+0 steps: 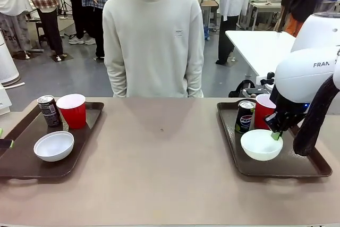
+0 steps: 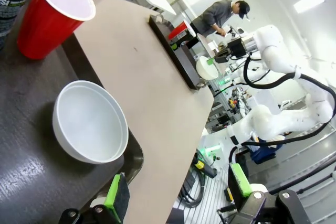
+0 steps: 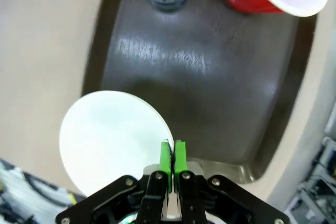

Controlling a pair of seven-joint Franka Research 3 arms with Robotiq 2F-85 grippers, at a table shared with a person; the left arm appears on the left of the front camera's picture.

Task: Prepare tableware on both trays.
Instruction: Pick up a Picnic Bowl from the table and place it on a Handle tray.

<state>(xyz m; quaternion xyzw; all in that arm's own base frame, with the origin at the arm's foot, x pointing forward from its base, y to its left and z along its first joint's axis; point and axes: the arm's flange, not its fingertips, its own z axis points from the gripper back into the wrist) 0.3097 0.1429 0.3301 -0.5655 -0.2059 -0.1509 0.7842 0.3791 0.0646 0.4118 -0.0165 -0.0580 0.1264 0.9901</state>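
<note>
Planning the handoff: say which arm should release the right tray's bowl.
Right. The right gripper is already shut on the rim of the white bowl over the right tray; the left gripper sits wide open beside the other tray.

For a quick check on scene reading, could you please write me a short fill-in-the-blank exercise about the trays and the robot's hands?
1. Each tray holds a can, a red cup and a white ____.
2. The Pepsi can stands on the robot's ____ tray.
3. The right hand pinches the rim of the right bowl, its fingers ____.
4. On the left tray, the cup stands ____.

Missing words: bowl; right; shut; upright
</note>
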